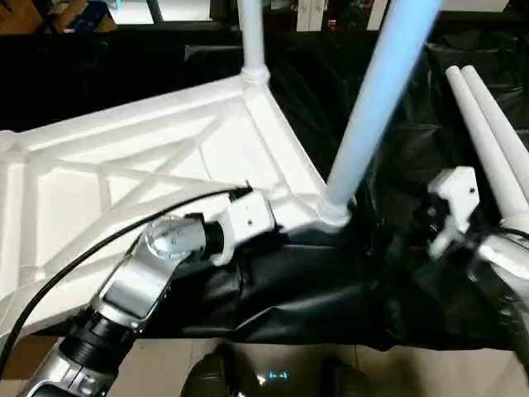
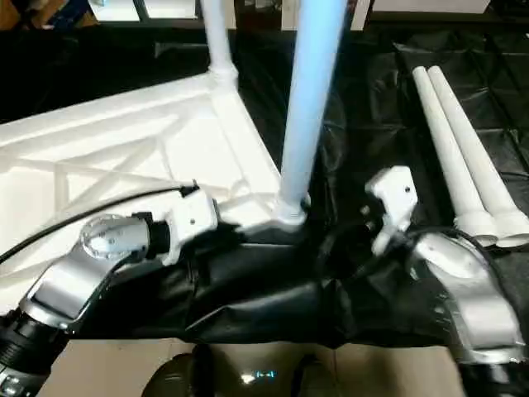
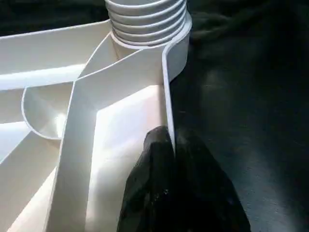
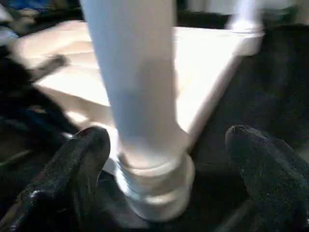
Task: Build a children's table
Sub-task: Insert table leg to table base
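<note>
Two legs socketed in tabletop; two spare legs at 2 o'clock. Left gripper pinches rim; right gripper spread, empty.

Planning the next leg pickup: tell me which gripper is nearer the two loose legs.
Right. The right gripper hovers over the black sheet at the near standing leg, jaws open. The left gripper is just left of the near standing leg, shut on the tabletop rim.
</note>
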`<state>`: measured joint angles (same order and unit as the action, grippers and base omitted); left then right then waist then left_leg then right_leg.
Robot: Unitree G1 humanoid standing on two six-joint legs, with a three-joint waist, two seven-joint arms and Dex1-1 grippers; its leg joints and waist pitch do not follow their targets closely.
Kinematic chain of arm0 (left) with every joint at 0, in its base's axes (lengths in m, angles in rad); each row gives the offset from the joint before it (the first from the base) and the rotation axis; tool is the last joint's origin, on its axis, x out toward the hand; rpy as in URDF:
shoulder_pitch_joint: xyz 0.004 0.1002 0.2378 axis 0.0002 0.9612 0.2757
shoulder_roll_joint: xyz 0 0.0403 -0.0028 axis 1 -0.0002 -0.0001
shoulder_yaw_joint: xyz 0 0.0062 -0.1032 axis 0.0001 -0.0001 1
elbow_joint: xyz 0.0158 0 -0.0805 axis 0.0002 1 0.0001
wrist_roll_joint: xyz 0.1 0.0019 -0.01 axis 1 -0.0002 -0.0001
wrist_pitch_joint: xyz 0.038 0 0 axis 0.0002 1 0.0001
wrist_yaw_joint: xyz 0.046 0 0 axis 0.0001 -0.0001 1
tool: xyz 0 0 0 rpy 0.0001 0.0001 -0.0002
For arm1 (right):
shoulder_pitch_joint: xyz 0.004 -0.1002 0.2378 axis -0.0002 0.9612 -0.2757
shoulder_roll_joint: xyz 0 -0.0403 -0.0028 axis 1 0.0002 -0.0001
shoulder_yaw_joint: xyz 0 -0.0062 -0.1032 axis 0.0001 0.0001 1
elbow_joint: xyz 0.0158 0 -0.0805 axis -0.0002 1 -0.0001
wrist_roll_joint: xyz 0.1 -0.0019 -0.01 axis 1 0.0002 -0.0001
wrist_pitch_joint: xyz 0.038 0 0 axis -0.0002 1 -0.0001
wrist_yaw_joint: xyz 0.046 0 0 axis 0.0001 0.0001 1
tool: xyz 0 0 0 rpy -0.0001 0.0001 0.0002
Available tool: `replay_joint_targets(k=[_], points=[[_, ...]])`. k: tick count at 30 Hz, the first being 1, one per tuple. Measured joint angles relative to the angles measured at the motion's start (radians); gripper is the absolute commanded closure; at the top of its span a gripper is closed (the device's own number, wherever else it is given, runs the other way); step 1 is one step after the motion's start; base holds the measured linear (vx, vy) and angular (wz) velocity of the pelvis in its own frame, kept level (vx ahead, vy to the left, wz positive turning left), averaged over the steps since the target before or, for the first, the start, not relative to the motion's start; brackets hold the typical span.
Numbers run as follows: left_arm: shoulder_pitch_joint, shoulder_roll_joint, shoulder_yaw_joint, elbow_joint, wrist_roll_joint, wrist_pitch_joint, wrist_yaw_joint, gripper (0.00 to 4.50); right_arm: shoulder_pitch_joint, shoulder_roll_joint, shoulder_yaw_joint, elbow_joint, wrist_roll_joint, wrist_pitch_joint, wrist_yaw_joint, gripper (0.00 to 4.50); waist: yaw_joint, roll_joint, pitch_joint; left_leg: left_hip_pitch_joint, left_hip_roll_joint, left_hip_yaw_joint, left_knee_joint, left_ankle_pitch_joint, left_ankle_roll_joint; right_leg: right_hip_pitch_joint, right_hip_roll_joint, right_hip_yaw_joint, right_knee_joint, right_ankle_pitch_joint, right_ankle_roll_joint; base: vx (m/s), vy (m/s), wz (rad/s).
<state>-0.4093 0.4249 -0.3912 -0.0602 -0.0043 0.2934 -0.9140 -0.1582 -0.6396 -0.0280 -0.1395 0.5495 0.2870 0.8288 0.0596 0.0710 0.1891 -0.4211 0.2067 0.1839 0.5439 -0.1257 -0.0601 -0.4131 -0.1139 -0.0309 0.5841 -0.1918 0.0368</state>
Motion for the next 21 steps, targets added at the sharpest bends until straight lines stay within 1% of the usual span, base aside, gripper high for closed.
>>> replay_joint_targets(k=[2,3,6,9,11,14,15,18,21], points=[[0.002,0.003,-0.010,0.002,0.001,-0.018,-0.020,4.50,-0.003,-0.027,0.005,-0.008,0.040,0.035,0.061,0.20,0.002,0.000,0.000,0.000,0.000,0.001,0.003,0.001,0.001,0.000,-0.001,0.001,0.004,0.000,0.000,0.000,0.000,0.00],[0.002,0.003,-0.014,0.002,0.001,-0.022,-0.024,4.50,-0.005,-0.033,0.008,-0.008,0.046,0.039,0.077,0.20,0.002,0.000,0.000,0.001,0.000,0.003,0.004,0.001,0.001,0.000,-0.002,0.001,0.007,0.000,0.000,0.000,0.000,0.00],[0.001,0.003,-0.017,0.014,0.002,-0.039,-0.041,4.50,-0.038,-0.047,0.035,0.006,0.043,0.042,0.141,0.20,-0.002,-0.001,0.000,0.002,0.000,0.013,0.006,0.001,0.002,-0.003,-0.005,0.006,0.012,0.001,0.000,0.000,0.000,0.00],[-0.001,0.001,-0.028,0.016,0.001,-0.044,-0.045,4.50,-0.092,-0.036,0.040,0.049,0.016,0.032,0.155,0.20,-0.003,-0.001,0.000,0.002,0.000,0.017,0.006,0.002,0.004,-0.004,-0.005,0.016,0.013,0.003,0.000,0.000,0.000,0.00],[-0.002,0.000,-0.037,0.016,0.002,-0.053,-0.054,4.50,-0.118,-0.037,0.053,0.081,-0.006,0.026,0.167,0.45,-0.003,-0.001,0.000,0.002,-0.001,0.020,0.008,0.005,0.008,-0.004,-0.006,0.019,0.013,0.003,-0.001,0.000,0.000,0.00],[-0.004,-0.001,-0.038,0.017,0.002,-0.058,-0.063,4.50,-0.140,-0.036,0.089,0.126,-0.044,0.005,0.188,0.45,-0.001,-0.002,0.000,0.001,-0.002,0.024,0.010,0.005,0.011,-0.004,-0.009,0.019,0.013,0.003,-0.001,0.000,0.000,0.00],[-0.004,-0.001,-0.038,0.017,0.002,-0.060,-0.064,4.50,-0.145,-0.035,0.095,0.140,-0.052,0.000,0.190,0.80,-0.001,-0.002,0.000,0.001,-0.002,0.025,0.010,0.005,0.012,-0.004,-0.010,0.019,0.014,0.003,-0.001,0.000,0.000,0.00],[-0.005,-0.001,-0.038,0.017,0.002,-0.060,-0.065,4.50,-0.159,-0.037,0.116,0.170,-0.082,-0.022,0.224,0.89,-0.001,-0.002,0.000,0.000,-0.002,0.026,0.011,0.006,0.016,-0.004,-0.011,0.019,0.014,0.003,-0.001,0.000,0.000,0.00],[-0.005,0.002,-0.037,0.017,0.002,-0.060,-0.067,4.50,-0.161,-0.040,0.124,0.196,-0.091,-0.025,0.257,1.24,-0.001,-0.003,0.000,0.000,-0.002,0.026,0.011,0.007,0.017,-0.004,-0.011,0.019,0.015,0.003,-0.001,0.000,0.000,0.00]])
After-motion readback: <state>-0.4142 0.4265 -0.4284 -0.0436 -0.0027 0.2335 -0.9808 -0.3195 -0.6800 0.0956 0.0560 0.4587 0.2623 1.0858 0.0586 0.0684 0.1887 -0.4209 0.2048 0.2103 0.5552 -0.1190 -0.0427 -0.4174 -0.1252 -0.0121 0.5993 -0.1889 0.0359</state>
